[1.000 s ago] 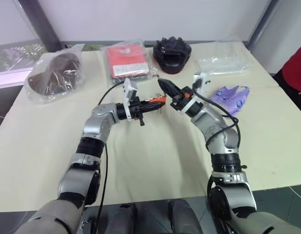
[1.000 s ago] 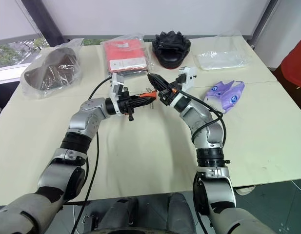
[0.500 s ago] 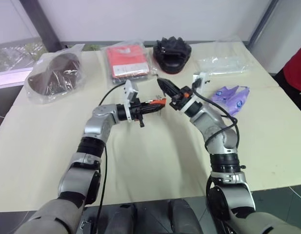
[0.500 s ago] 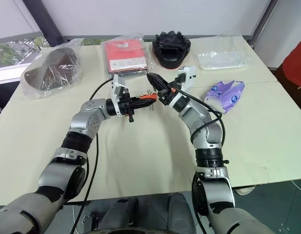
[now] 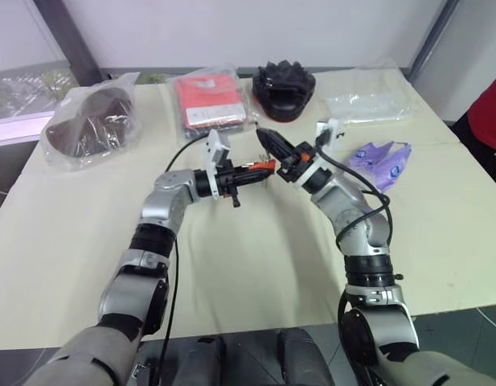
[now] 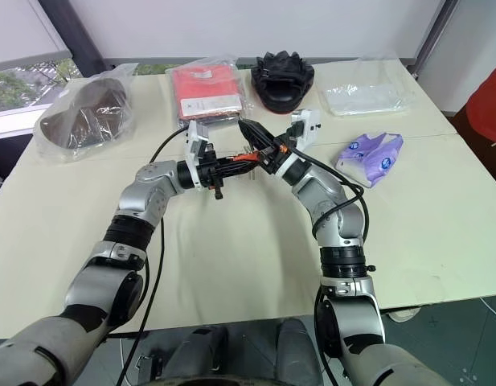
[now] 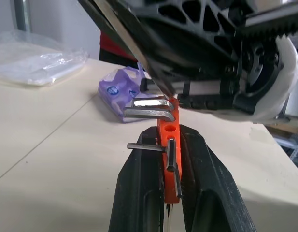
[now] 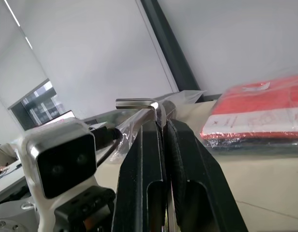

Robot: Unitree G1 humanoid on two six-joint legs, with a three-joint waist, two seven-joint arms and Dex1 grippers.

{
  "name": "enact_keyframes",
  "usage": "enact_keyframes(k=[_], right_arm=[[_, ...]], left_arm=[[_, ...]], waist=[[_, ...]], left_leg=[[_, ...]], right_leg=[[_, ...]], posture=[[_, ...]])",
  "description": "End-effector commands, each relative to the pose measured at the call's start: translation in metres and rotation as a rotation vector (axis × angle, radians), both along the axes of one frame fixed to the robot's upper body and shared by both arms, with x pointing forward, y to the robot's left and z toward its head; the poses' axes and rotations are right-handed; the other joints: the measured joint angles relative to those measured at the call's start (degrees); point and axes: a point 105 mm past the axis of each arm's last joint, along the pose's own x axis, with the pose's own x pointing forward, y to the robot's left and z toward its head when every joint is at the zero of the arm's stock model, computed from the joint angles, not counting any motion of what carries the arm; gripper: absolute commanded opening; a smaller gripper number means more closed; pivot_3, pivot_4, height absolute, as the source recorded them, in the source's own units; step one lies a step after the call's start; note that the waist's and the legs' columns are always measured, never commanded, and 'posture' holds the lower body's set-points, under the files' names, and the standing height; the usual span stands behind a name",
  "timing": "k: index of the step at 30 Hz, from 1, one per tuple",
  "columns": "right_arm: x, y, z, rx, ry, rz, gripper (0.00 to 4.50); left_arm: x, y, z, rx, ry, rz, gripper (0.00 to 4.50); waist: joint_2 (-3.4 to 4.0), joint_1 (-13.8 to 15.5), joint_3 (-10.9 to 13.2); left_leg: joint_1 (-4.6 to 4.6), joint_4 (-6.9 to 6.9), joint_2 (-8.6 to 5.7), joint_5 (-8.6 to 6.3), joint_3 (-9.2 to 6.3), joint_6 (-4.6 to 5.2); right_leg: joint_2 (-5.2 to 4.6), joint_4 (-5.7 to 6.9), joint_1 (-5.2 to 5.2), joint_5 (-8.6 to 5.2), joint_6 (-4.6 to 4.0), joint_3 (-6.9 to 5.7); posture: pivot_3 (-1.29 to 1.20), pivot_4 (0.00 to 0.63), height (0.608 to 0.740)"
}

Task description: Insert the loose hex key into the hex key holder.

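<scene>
while the left gripper [image 7: 170, 193] clamps the hex key holder [image 7: 169, 154] above the middle of the worktop [image 5: 256, 265], the right gripper [image 8: 163, 140] pinches the loose hex key [image 8: 139, 104] just at the holder's 1 o'clock in the head view. the key's tip seems to hover by the holder's upper end, though contact is hard to judge. to do this well, line the long shank with an empty hole, keep the holder steady, and push slowly along the hole's axis without twisting.
</scene>
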Motion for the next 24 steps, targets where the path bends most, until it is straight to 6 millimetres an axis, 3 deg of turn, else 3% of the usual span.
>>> enact_keyframes(k=[1, 24], right_arm=[[-0.0037, 0.0005, 0.0094, 0.013, -0.040, 0.008, 0.09], [0.0004, -0.0047, 0.0028, 0.002, -0.027, -0.008, 0.09]], left_arm=[[-0.0016, 0.0015, 0.0216, -0.044, -0.056, -0.010, 0.00], [-0.0027, 0.0087, 0.0261, -0.090, -0.025, 0.009, 0.00]], waist=[[0.00, 0.00, 0.00], [0.00, 0.02, 0.00]], left_leg=[[0.00, 0.00, 0.00, 0.00, 0.00, 0.00], [0.00, 0.00, 0.00, 0.00, 0.00, 0.00]], right_leg=[[0.00, 0.00, 0.00, 0.00, 0.00, 0.00], [0.00, 0.00, 0.00, 0.00, 0.00, 0.00]], posture=[[0.00, 0.150, 0.740], [0.00, 0.150, 0.740]])
